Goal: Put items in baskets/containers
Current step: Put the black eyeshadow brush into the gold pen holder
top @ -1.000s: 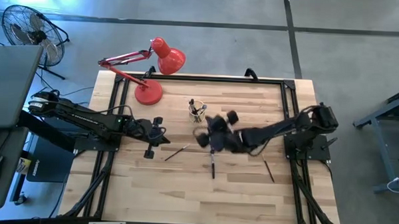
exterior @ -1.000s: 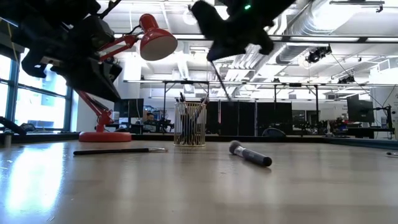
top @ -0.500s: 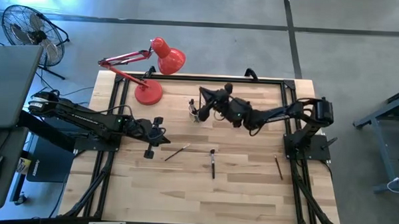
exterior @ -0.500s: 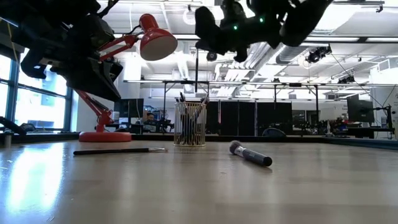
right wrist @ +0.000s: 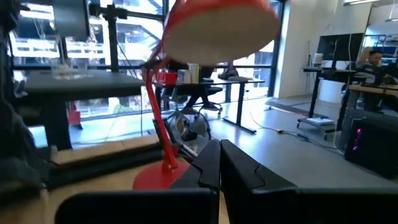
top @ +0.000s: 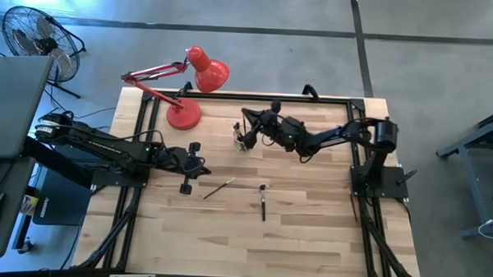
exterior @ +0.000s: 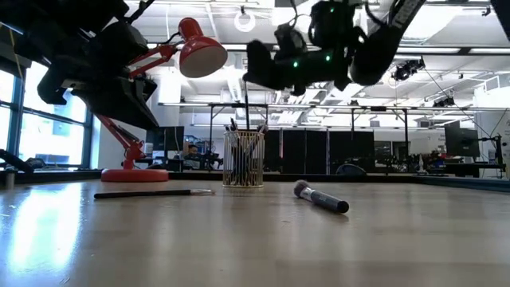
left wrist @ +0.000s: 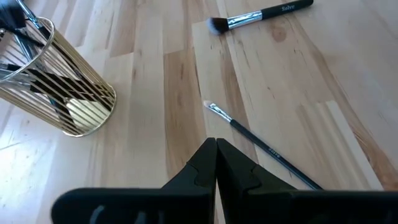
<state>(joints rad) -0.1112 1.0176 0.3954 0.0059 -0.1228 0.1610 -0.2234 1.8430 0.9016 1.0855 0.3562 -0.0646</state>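
Note:
A gold wire cup (top: 244, 139) (exterior: 243, 158) (left wrist: 57, 93) stands far of the table's middle with several brushes upright in it. My right gripper (top: 246, 120) (exterior: 252, 73) hovers just above it, shut on a thin dark brush (exterior: 245, 108). On the table lie a thin brush (top: 218, 188) (left wrist: 261, 146) and a thick-handled brush (top: 262, 202) (exterior: 320, 198) (left wrist: 261, 14). My left gripper (top: 203, 168) (left wrist: 216, 144) hangs shut and empty above the thin brush's handle end, left of the middle. My right gripper pinches the thin brush by its upper end (exterior: 245, 86) between its two fingers. The fingers come in about level from the table's right. The brush hangs upright below them, clear of the table, and its lower end reaches the cup's mouth; whether it is inside I cannot tell.
A red desk lamp (top: 186, 112) (exterior: 131, 171) (right wrist: 217, 25) stands at the far left, its shade near the cup. Black frame rails (top: 330, 100) run along the table's edges. Bare wood lies toward the near edge.
My right gripper has carried the thin brush from over the table's middle toward the far edge and left, to above the cup. Its wrist has tipped up toward level. The brush has swung from slanting to hanging upright.

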